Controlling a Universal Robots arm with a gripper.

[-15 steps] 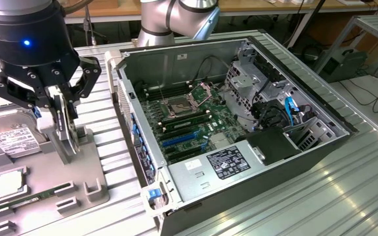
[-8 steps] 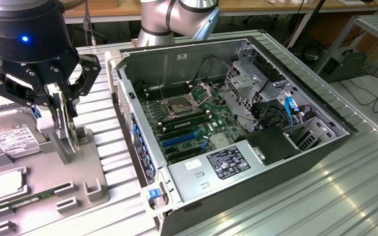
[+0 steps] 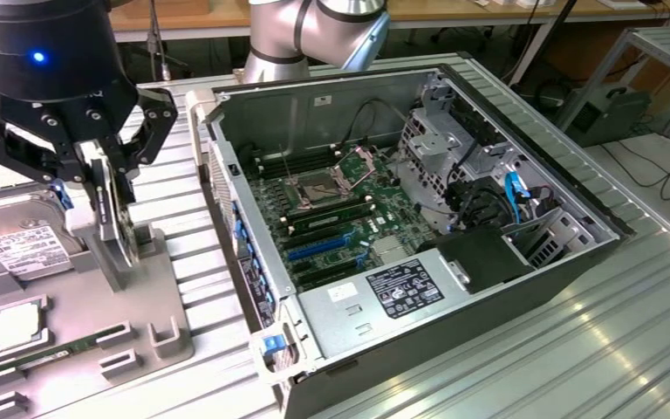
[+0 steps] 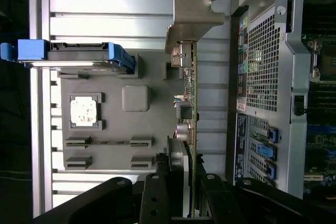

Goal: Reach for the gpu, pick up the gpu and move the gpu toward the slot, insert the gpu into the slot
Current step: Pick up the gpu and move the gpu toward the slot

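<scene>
In the exterior view, at about ten o'clock, the black two-fingered gripper (image 3: 107, 179) (image 4: 182, 182) hangs from the grey Universal Robots arm (image 3: 311, 35). Its fingers are pressed against the two faces of the thin dark circuit card with a silver end bracket, the gpu (image 3: 112, 231) (image 4: 192, 93). The card stands upright on edge over the grey moulded fixture tray (image 3: 79, 314) (image 4: 110, 124). Its lower edge is down at a raised holder block of that tray, and whether it rests in the block or is just clear of it cannot be told. In the wrist view the card runs edge-on between the fingers, with its bent metal bracket at the far end. On the same tray, at nine o'clock from the card in the exterior view, lies a boxy silver hard drive (image 3: 21, 240) (image 4: 73, 56) with blue side rails. At seven o'clock from the card sit a square silver processor chip (image 3: 15, 327) (image 4: 84, 112) and a small green memory stick (image 3: 62, 353) (image 4: 107, 142). At three o'clock from the card, past the near wall of the open grey computer case (image 3: 452, 332) (image 4: 262, 61), lies the green motherboard (image 3: 358, 209). On it is the long narrow blue plastic slot (image 3: 321, 248), well apart from the gpu. The square processor socket (image 3: 317, 188) sits at twelve o'clock from that slot. Tray and case both rest on a ribbed aluminium table (image 3: 544, 375).
</scene>
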